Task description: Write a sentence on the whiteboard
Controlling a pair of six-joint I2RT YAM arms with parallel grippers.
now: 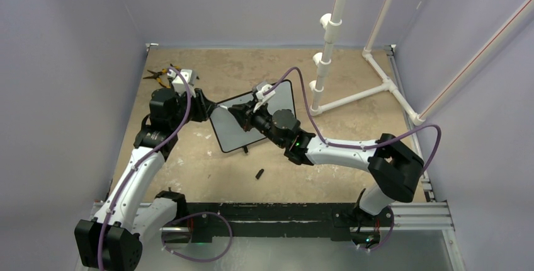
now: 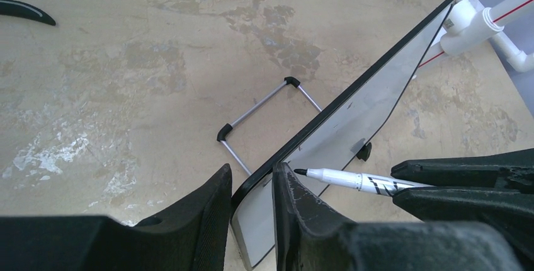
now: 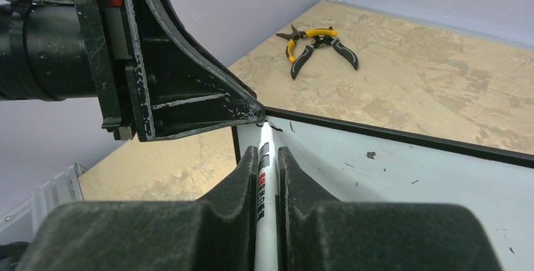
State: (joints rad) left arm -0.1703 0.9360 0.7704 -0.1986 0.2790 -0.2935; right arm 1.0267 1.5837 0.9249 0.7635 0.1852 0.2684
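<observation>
Items counted: one whiteboard (image 1: 225, 129), one marker (image 2: 343, 178), one loose marker cap (image 1: 259, 173), one pair of pliers (image 3: 318, 40), one white pipe frame (image 1: 327, 50), and two grippers.

The whiteboard is stood near the middle of the table (image 1: 189, 176), tilted back on a wire stand (image 2: 258, 105). Its writing face is turned toward the arms. A short black stroke by the marker's tip and a few small dark specks are seen on that face from the right wrist view.

The left gripper (image 2: 252, 167) is placed at the board's left corner. One finger is set on each side of the black frame, and the jaws are pinched on the board's edge. The right gripper (image 3: 269, 150) is pressed together on the marker's barrel. The bare tip is pointed at the board's upper left corner, just beside the left gripper's finger. Whether the tip touches the face cannot be told.

The cap is found lying on the tabletop in front of the board, well apart from it. The pliers are found at the far left corner, behind the left arm. The pipe frame is stood at the far right, with its upright near the board's right edge. The table is enclosed by walls at the far side and on the left and right. Bare surface is seen between the board and the arm bases.
</observation>
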